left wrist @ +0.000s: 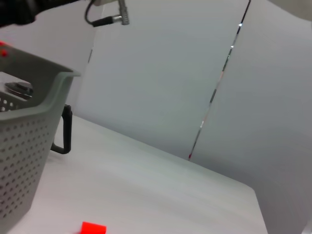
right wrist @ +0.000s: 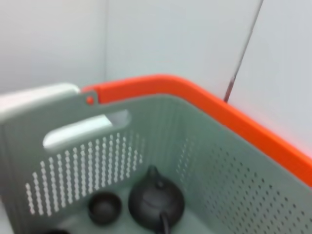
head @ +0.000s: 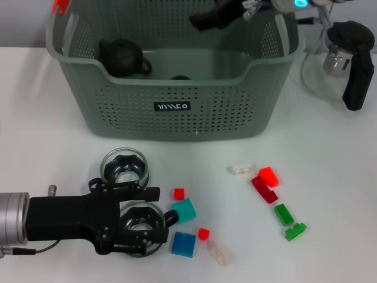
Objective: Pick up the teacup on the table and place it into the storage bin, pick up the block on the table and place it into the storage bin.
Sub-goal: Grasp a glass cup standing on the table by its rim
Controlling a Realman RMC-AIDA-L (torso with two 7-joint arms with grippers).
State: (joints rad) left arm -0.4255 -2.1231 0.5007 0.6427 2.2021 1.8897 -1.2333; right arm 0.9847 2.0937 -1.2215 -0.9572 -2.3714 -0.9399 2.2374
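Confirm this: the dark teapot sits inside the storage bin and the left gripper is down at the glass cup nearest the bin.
Not quite. The dark teapot is inside the storage bin, but the head view shows the left gripper at the glass cup farther from the bin.

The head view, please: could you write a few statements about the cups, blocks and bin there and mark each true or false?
1. A dark teapot sits inside the bin. True.
2. The left gripper is at the glass cup nearest the table's front edge. True.
3. Both glass cups are already in the bin. False: both are on the table, the second cup just beyond the first.
4. The green blocks lie at the robot's left. False: they lie at its right, near the red blocks.
5. The right gripper is above the bin. True.
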